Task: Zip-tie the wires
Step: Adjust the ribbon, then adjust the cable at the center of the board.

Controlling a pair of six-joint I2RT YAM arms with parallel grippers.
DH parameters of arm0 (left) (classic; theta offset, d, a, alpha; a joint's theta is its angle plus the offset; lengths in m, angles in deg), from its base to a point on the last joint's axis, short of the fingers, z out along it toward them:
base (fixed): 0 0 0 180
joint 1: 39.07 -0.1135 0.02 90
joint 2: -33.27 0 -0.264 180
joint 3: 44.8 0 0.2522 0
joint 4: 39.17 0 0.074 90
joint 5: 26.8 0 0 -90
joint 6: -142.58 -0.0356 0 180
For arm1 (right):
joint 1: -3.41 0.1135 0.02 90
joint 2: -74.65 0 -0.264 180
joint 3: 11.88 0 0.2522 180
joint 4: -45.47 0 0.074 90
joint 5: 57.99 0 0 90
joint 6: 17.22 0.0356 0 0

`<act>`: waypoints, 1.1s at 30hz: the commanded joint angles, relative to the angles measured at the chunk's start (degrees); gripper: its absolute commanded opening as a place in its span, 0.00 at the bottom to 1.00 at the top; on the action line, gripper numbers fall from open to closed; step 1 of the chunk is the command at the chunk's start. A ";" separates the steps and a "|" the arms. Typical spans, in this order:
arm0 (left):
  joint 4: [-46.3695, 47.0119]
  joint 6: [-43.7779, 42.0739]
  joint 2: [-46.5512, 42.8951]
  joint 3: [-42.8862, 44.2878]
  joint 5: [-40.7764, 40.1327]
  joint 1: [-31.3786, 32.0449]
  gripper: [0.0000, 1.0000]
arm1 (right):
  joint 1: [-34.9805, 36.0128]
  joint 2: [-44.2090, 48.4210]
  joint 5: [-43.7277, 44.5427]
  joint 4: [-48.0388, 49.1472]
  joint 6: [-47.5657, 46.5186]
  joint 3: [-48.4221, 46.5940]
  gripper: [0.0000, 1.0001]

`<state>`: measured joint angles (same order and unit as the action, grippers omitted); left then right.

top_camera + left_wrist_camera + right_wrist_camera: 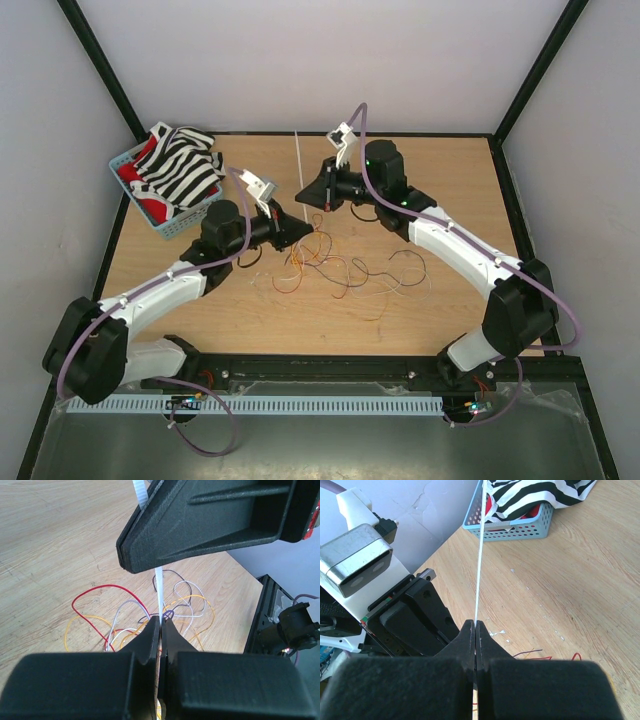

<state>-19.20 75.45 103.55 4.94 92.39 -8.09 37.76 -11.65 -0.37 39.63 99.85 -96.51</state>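
Fingers (149, 647), both pairs, on zip tie (479, 555), lengthwise near-to-far.

Left gripper (300, 233) sits just nearside of right gripper (305, 196), tips almost meeting. The zip tie (300, 160) is pinched in both, its long end reaching past right gripper toward the far edge of the table (450, 170). Under and right of left gripper: the wires (340, 268), loose on the table. Well left of both: basket (180, 222), cloth (180, 165) in it.
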 commanded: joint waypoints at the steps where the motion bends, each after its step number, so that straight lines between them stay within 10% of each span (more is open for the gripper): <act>1: -9.39 0.65 0.07 -2.30 4.77 1.08 0.00 | -1.67 3.40 2.23 11.35 -0.70 -4.26 0.00; 3: -9.60 1.43 -1.07 -1.68 5.56 -0.03 0.00 | -2.45 4.74 2.20 11.79 -0.61 -2.46 0.07; 7: -11.23 3.19 -2.31 -0.15 6.95 -3.33 0.00 | -4.40 9.45 1.97 14.94 -0.91 3.80 0.61; 13: -14.61 3.87 -3.70 2.06 7.31 -7.93 0.00 | -5.65 22.01 7.83 13.02 -11.97 15.06 0.95; 21: -19.23 5.18 -5.29 5.18 6.89 -10.58 0.00 | -4.36 27.65 10.92 12.89 -12.25 31.96 0.99; 33: -21.30 6.36 -6.56 5.39 5.20 -10.77 0.00 | 12.69 12.02 29.48 25.02 -15.36 32.86 0.99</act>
<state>-40.47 80.74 98.92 8.68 98.03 -18.51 47.99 5.36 22.42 56.39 84.90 -62.48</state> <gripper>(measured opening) 0.003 0.993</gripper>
